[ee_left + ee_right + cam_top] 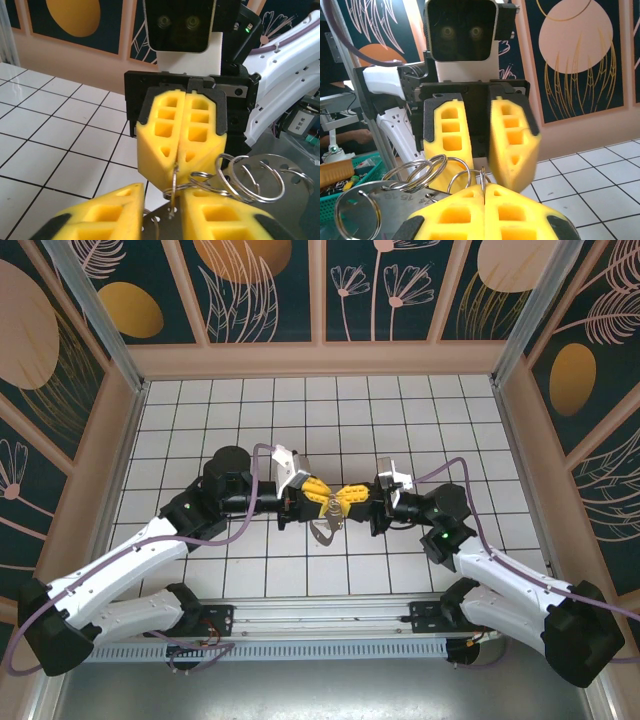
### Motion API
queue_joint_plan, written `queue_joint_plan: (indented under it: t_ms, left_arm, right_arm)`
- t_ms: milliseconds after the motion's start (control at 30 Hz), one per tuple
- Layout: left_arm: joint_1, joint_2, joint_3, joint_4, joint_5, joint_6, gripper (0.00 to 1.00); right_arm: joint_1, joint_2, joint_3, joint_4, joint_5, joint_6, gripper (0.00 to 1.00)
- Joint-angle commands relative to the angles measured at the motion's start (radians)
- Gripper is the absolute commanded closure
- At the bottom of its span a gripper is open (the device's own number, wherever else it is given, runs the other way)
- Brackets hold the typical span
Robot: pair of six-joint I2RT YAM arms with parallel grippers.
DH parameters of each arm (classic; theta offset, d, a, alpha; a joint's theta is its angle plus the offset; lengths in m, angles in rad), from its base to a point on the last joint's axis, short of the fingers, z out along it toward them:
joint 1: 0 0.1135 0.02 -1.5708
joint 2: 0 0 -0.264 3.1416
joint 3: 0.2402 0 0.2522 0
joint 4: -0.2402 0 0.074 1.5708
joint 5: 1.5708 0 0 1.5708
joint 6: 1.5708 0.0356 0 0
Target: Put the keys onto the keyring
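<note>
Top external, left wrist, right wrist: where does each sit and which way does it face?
Top external: above and behind the bases, looking down on the tiled table; both arms, left gripper meeting right gripper.
Left wrist: faces the shut right gripper; own fingers at bottom.
Right wrist: faces the open left gripper; own fingers at bottom.
Both wrists share the metal rings.

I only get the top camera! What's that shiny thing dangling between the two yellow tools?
Observer: A bunch of silver split rings linked together. The left wrist camera shows them up close.
Operator: Who's got it?
Observer: The right tool is shut on one thin ring, pinched edge-on at its tips.
Operator: And the other one?
Observer: The left tool has its fingers apart in the right wrist camera, with that ring lined up with the gap.
</note>
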Motion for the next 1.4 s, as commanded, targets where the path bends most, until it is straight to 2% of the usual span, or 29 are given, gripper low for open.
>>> queue_joint_plan:
  t_ms: [0, 133, 267, 333, 467, 633, 667, 767, 967, 1367]
  left_arm:
    - [-0.005, 0.017, 0.034, 0.038, 0.005, 0.010, 0.81]
    - [-0.005, 0.020, 0.030, 0.027, -0.009, 0.016, 0.82]
    - [-0.006, 0.019, 0.030, 0.027, -0.010, 0.016, 0.89]
    - [-0.005, 0.019, 0.032, 0.026, -0.012, 0.019, 0.99]
    - [-0.006, 0.015, 0.040, 0.005, -0.032, 0.039, 1.00]
    - [-0.008, 0.010, 0.068, -0.079, -0.114, 0.098, 1.00]
    - [-0.010, 0.006, 0.069, -0.090, -0.131, 0.107, 1.00]
    - [-0.011, -0.002, 0.099, -0.113, -0.156, 0.132, 1.00]
    - [-0.011, 0.008, 0.115, -0.134, -0.147, 0.156, 1.00]
    - [-0.017, 0.015, 0.138, -0.182, -0.112, 0.180, 1.00]
  right_arm:
    - [0.010, -0.017, -0.006, 0.059, -0.012, 0.007, 1.00]
    - [0.010, -0.017, -0.006, 0.079, -0.012, 0.015, 1.00]
    - [0.013, -0.013, -0.006, 0.112, -0.017, 0.037, 1.00]
    - [0.016, -0.013, -0.005, 0.124, -0.013, 0.043, 1.00]
    - [0.018, -0.017, -0.003, 0.108, -0.009, 0.037, 1.00]
    - [0.020, -0.047, 0.035, -0.087, 0.015, -0.067, 1.00]
    - [0.020, -0.054, 0.047, -0.137, 0.021, -0.096, 0.97]
    - [0.020, -0.076, 0.093, -0.296, 0.056, -0.191, 0.80]
    - [0.021, -0.062, 0.160, -0.416, 0.056, -0.258, 0.67]
    - [0.021, -0.049, 0.254, -0.648, 0.112, -0.403, 0.73]
